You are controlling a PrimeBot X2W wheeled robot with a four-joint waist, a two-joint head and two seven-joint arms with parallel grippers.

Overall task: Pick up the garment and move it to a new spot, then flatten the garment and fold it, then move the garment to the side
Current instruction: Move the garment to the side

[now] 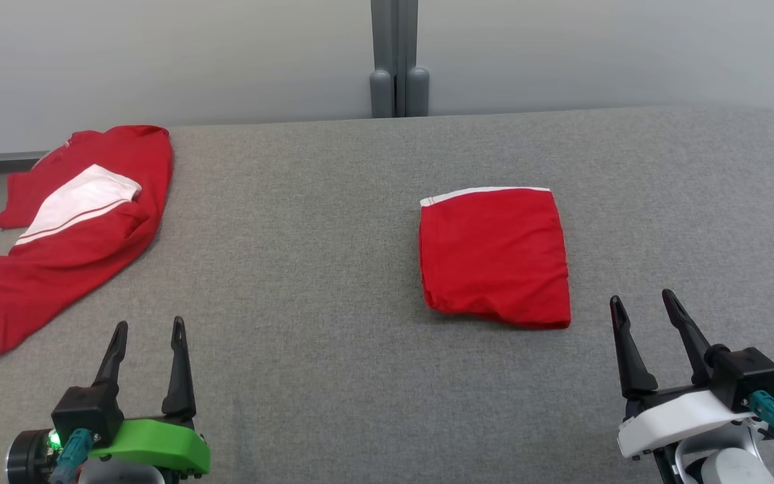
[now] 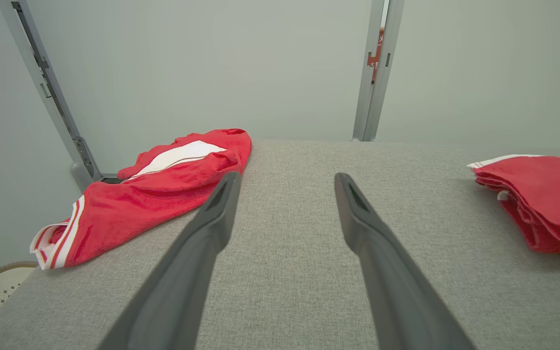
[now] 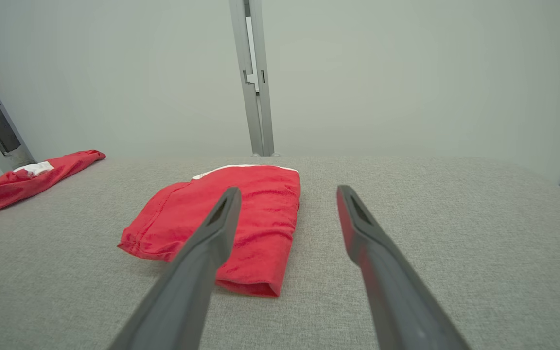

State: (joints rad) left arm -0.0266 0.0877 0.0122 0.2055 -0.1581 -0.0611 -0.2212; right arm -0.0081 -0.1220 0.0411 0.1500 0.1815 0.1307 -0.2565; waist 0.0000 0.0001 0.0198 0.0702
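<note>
**Red clothes on the surface, both claws empty**

Grey cloth covers the surface (image 1: 306,282). A grey post (image 1: 397,60) stands behind its far edge, in the middle.

The folded garment (image 1: 494,259) lies in front of the post and a little to its right. It is a neat, almost square pack, with its white edge on the side facing the post. The loose garment (image 1: 71,242) lies far to the left of the post, at the edge of the surface. It is bunched up. Its long side runs on a slant, from the near left corner up toward the post.

The left claw (image 1: 149,324) is on the near side, left of the post. The right claw (image 1: 643,297) is on the near side, right of the post. Both are spread wide and hold nothing.

I think the folded garment is the one to pick up. The loose garment lies ahead and to the left of the left claw, so the left arm is nearer. The right claw is nearer to the folded garment, which sits just ahead of it and to its left.
</note>
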